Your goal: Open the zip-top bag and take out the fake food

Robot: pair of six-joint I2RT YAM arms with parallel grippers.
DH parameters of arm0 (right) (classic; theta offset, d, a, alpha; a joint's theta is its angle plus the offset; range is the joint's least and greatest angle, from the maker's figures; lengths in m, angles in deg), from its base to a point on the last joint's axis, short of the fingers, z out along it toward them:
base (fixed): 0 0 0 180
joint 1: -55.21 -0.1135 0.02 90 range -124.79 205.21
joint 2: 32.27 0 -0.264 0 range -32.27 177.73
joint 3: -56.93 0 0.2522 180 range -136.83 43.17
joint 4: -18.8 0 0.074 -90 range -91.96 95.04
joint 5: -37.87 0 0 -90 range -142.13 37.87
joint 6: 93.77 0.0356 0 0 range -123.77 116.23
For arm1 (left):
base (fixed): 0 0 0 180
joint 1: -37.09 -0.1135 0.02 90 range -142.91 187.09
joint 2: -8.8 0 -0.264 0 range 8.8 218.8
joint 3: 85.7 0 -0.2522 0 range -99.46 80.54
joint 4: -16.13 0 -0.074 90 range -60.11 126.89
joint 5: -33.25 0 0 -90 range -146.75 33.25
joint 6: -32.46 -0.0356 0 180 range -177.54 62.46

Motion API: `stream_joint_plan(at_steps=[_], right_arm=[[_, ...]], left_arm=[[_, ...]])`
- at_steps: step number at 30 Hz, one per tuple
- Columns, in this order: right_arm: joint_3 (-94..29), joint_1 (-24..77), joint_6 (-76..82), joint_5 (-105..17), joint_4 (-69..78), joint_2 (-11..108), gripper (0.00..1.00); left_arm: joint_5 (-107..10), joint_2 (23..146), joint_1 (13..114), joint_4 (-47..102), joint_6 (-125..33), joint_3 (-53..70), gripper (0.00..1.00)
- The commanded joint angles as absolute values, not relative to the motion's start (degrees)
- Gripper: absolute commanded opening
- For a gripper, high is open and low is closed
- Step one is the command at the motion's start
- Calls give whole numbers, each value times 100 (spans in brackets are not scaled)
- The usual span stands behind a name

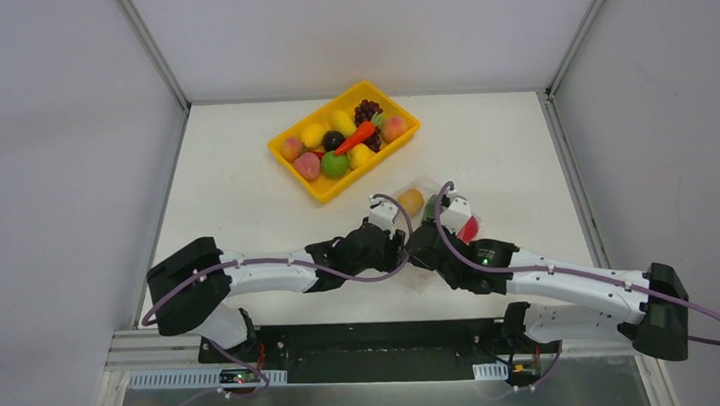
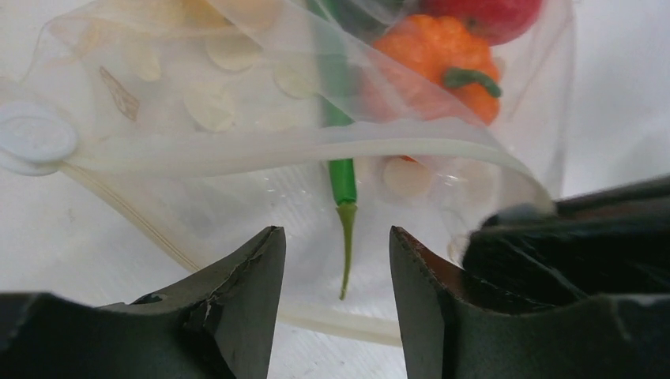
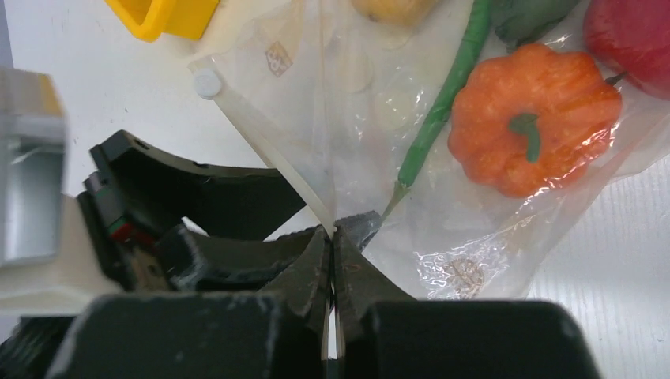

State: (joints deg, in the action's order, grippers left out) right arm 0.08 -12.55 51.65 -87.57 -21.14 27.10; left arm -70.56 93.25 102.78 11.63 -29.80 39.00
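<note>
The clear, crinkly zip-top bag (image 3: 348, 95) lies on the desk (image 1: 484, 150) near the yellow tray (image 1: 316, 182), with fake food (image 3: 533, 118) inside. My right end effector (image 3: 333, 237) is clenched on its zip strip (image 3: 269, 158). My left end effector (image 2: 337, 245) is parted just before the strip.

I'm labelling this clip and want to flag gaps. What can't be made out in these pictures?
1. Top view: the left arm and right arm cover most of the zip-top bag; its mouth is hidden.
2. Left wrist view: the red piece is cut by the top edge; kind unclear.
3. Right wrist view: the yellowish piece is cut by the top edge.
</note>
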Motion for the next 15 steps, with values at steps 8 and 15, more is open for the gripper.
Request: stream_joint_plan(at_steps=[8, 15], right_arm=[[-174, -1264, 5329, -8526, -1977, 2787, 0], [-10, -1259, 5460, -8521, -1889, 2743, 0]], left_arm=[[-7507, 10517, 10329, -281, -3303, 3709, 60], [-7432, 10915, 10381, -510, -3054, 3881, 59]])
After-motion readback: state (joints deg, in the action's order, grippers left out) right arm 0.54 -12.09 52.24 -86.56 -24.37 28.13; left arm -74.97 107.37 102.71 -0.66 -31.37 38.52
